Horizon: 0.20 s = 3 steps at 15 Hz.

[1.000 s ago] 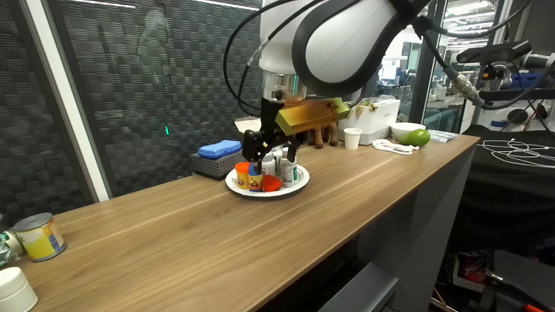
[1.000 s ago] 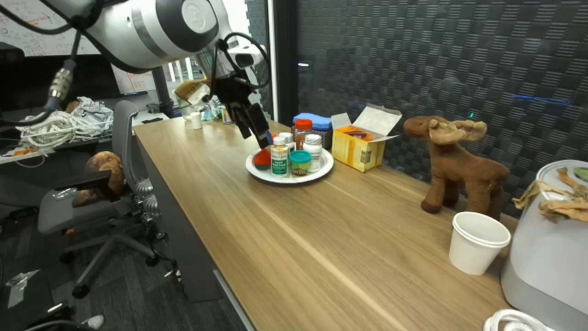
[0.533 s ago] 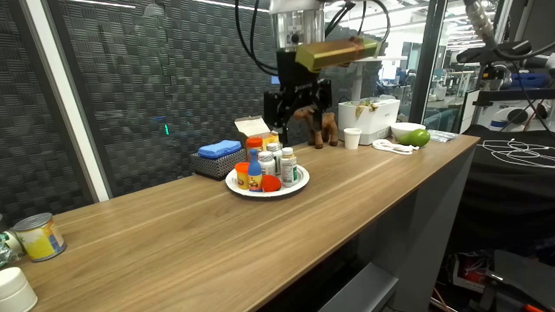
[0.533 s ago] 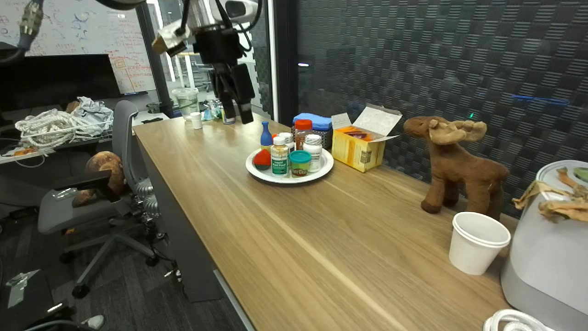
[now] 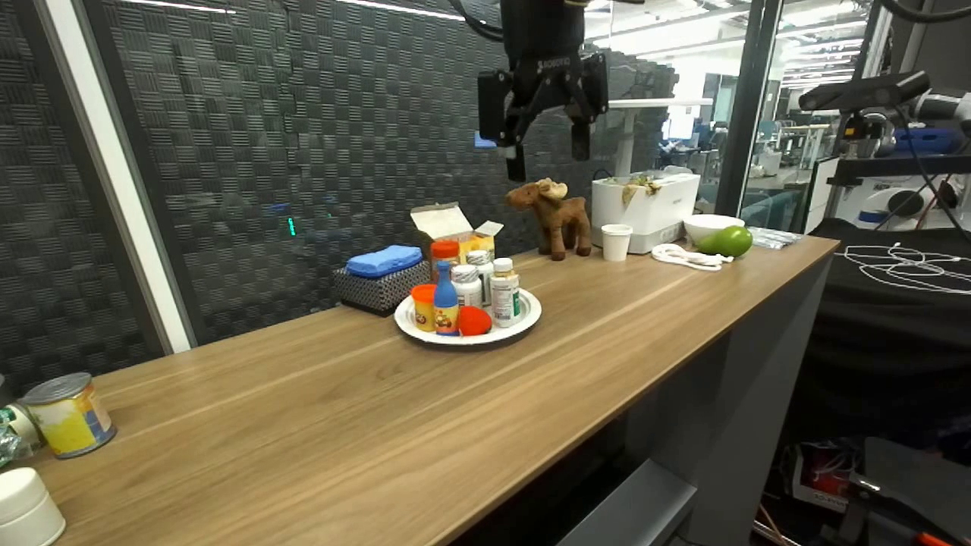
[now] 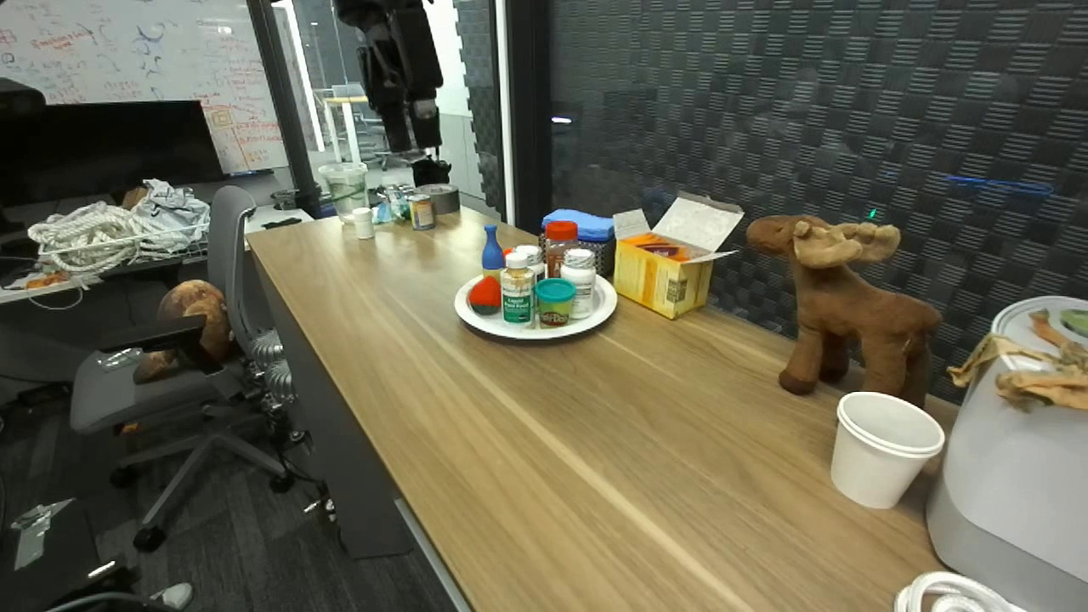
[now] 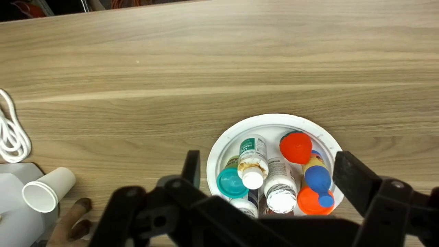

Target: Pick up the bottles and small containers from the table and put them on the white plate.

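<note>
The white plate (image 5: 406, 324) lies on the table and carries a close group of bottles and small containers. A green-labelled white bottle (image 7: 252, 156) stands at its front, beside a teal-lidded tub (image 7: 232, 182). More white bottles (image 6: 580, 276) and a red-capped jar (image 6: 561, 245) are behind them. A blue bottle (image 5: 446, 297) stands upright next to an orange-lidded tub (image 5: 423, 307) and a red round container (image 5: 475, 321). High above the table, my gripper (image 5: 548, 161) hangs open, its jaws wide apart with nothing between them. In the wrist view the plate appears below and between the fingers.
Behind the plate are a yellow box (image 6: 667, 280) and a blue cloth (image 5: 384, 260) on a dark box. Beyond stand a toy moose (image 5: 557, 220), paper cups (image 6: 884, 450) and a white bin (image 5: 645, 212). A white jar (image 5: 29, 504) and a can (image 5: 70, 415) stand at the opposite end.
My gripper has risen from down by the blue bottle to well above the plate, clear of everything. The blue bottle stays standing on the plate, and the other items have not moved.
</note>
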Motion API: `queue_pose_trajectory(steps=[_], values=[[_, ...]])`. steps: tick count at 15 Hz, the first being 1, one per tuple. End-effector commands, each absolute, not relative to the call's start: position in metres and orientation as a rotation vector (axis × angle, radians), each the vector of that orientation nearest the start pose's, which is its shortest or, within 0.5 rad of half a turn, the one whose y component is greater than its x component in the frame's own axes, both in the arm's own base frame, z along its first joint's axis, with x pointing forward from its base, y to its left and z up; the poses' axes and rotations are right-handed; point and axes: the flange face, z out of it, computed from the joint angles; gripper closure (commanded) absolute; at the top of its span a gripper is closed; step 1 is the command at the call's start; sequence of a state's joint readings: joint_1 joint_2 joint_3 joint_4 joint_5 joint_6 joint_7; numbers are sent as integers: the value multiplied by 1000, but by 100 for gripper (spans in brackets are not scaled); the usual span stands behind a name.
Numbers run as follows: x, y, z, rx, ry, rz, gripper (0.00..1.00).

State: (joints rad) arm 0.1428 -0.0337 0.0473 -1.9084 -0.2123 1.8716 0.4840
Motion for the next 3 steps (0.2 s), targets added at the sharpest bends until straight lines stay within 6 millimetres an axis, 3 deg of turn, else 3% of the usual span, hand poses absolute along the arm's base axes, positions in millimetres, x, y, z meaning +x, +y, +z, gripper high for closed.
queue_pose_trajectory(steps=[1, 3], values=[[542, 91, 514, -3315, 379, -101, 0], [539, 93, 518, -3318, 373, -97, 0]])
